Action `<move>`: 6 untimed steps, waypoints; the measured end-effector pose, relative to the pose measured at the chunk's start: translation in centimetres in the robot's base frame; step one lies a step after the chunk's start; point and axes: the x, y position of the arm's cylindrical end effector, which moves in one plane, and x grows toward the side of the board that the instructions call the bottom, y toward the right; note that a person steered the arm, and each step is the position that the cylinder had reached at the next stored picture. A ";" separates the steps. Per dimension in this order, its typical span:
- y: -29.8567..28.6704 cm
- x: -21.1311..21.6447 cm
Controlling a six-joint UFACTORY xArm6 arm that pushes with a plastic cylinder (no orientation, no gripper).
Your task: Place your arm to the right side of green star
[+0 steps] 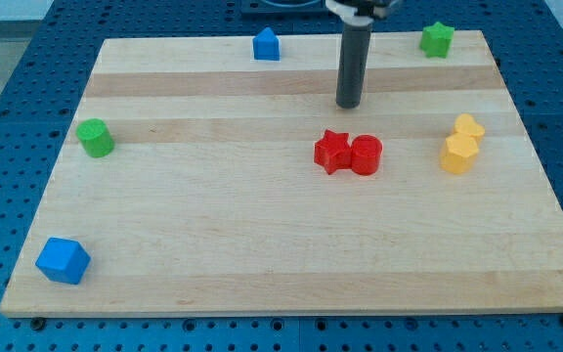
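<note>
The green star (437,39) lies near the board's top right corner. My tip (348,105) is at the end of the dark rod, in the upper middle of the board. It is to the left of and below the green star, well apart from it. It is just above the red star (331,152) and red cylinder (366,154), which touch each other.
A blue pentagon-like block (266,44) sits at the top edge. A green cylinder (95,138) is at the left. A blue cube (63,260) is at the bottom left. Two yellow blocks (462,144) touch at the right. The wooden board (262,244) lies on a blue perforated table.
</note>
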 end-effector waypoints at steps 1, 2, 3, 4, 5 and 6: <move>0.0 -2.8; 1.6 -2.5; 6.3 -2.9; 11.7 -2.9; 16.2 -3.7; 19.6 -5.6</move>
